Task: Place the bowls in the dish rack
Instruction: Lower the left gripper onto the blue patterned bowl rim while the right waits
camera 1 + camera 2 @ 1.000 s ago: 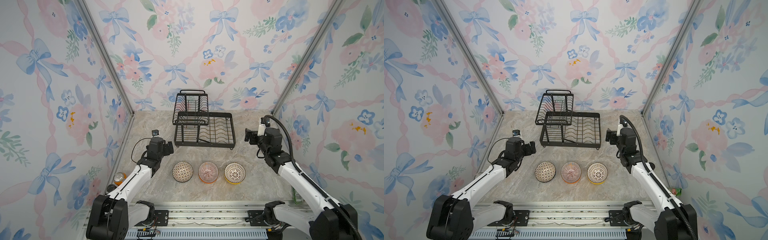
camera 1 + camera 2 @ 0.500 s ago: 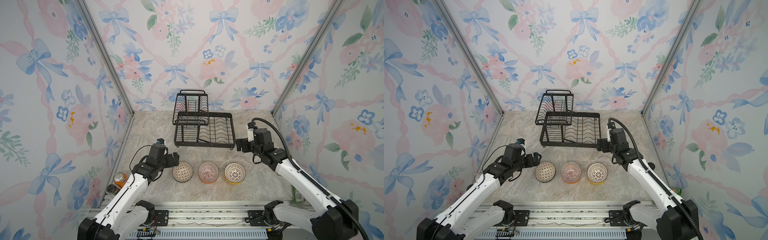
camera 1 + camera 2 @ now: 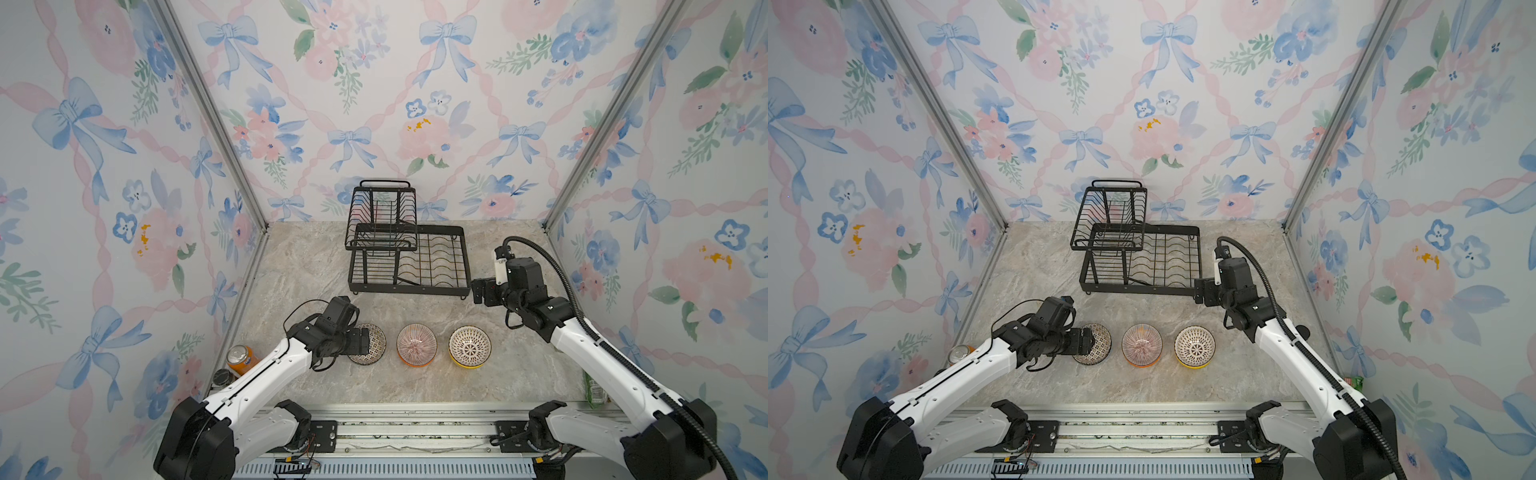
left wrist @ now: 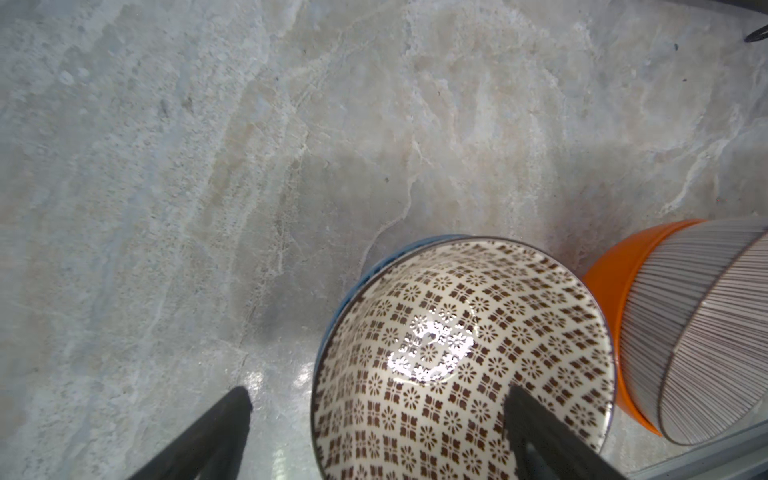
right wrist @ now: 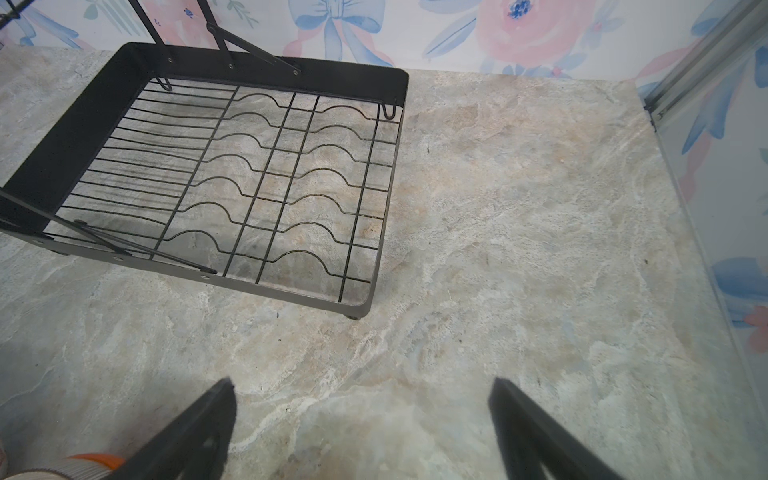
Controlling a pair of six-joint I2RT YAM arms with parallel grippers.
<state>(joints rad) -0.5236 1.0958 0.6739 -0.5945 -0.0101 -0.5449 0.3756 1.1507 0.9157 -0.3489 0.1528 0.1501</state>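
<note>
Just in front of the dish rack (image 3: 409, 257), bowls (image 3: 416, 344) line the bench (image 3: 307, 266). Open left fingers (image 4: 208, 440) straddle the rim of the black-and-white bowl (image 4: 436, 332); right fingers (image 5: 195, 432) hang open beside the rack.

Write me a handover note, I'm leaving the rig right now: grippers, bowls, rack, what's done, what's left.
Left gripper: open, jaws straddling the rim of the black-and-white bowl, one finger over its inside, one outside; no grip yet.
Right gripper: open, over bare table by the dish rack's near right corner.
Bowls: three nested pairs in a row in front of the rack: black-and-white bowl in blue bowl, pink-striped bowl in orange bowl, lattice bowl in yellow bowl.
Done: nothing; the rack holds no bowls.
Left: all six bowls.
</note>
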